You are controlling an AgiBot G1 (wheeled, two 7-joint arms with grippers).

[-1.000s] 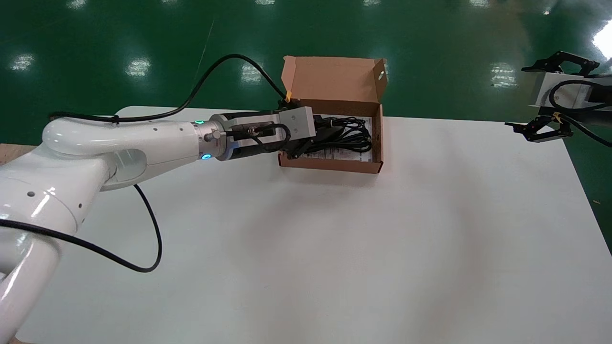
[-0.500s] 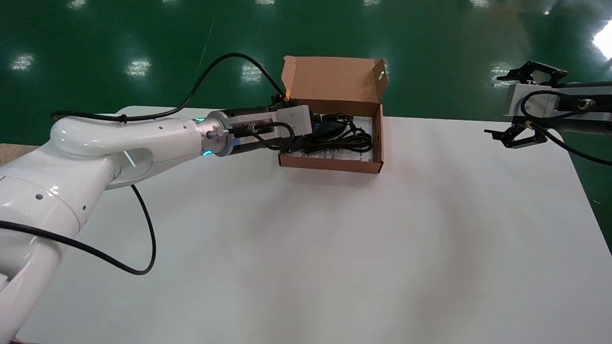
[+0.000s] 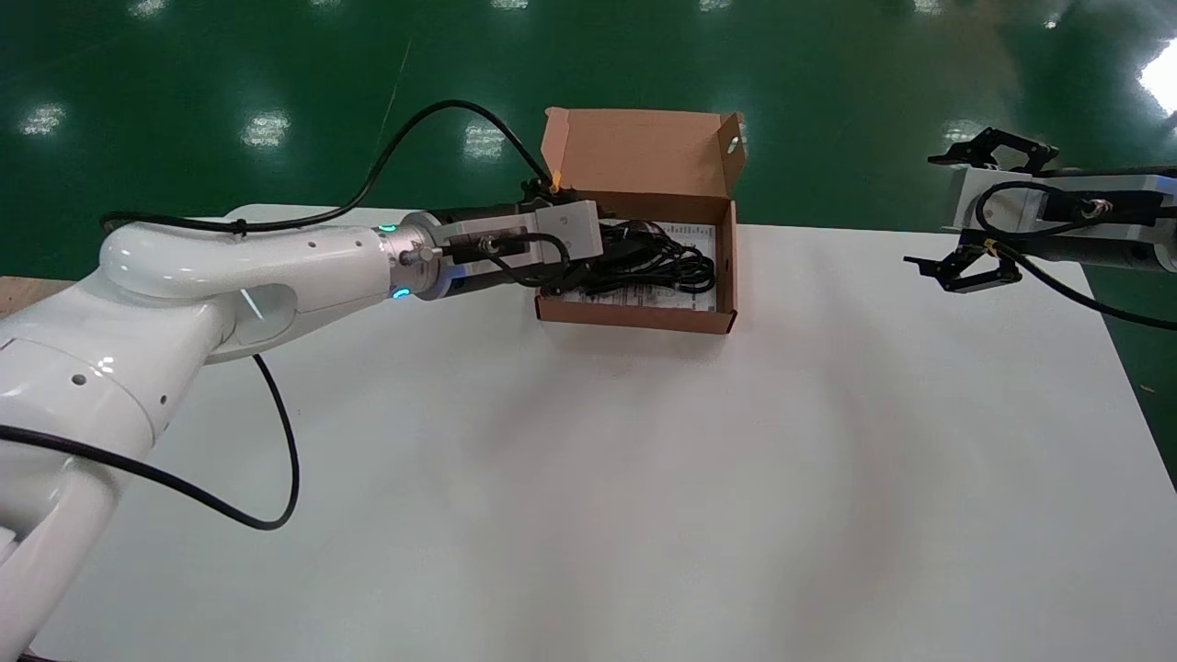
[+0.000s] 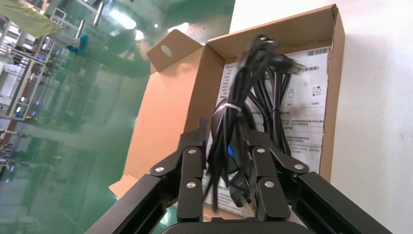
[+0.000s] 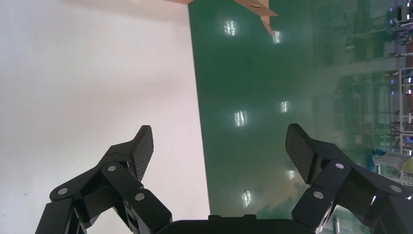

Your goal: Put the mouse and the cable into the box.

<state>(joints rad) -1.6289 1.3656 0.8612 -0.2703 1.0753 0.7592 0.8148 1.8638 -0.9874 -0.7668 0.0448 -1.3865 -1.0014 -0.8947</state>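
1. Cable (image 4: 253, 97), a black bundle tied with a pale band, sits inside the open cardboard box (image 3: 644, 318), above a printed sheet (image 4: 311, 117) on the box floor.
2. Left pincer (image 4: 225, 135) reaches in over the box's left wall, clamped on the bundle.
3. Box stands near the far edge of the white counter (image 3: 644, 478), with its lid flap upright.
4. Right pincer (image 5: 220, 139) hovers over the counter's far right side, spread wide, holding nothing, well apart from the box.

The box (image 3: 644, 147) is brown cardboard. The cable (image 4: 253, 92) is black, bound with a white tie (image 4: 229, 107). The instruction sheet (image 4: 307, 112) is white with black print and a barcode. The table (image 3: 644, 478) is white and the floor (image 3: 184, 74) is glossy green. The left gripper (image 4: 224, 134) and the right gripper (image 5: 221, 146) are black.
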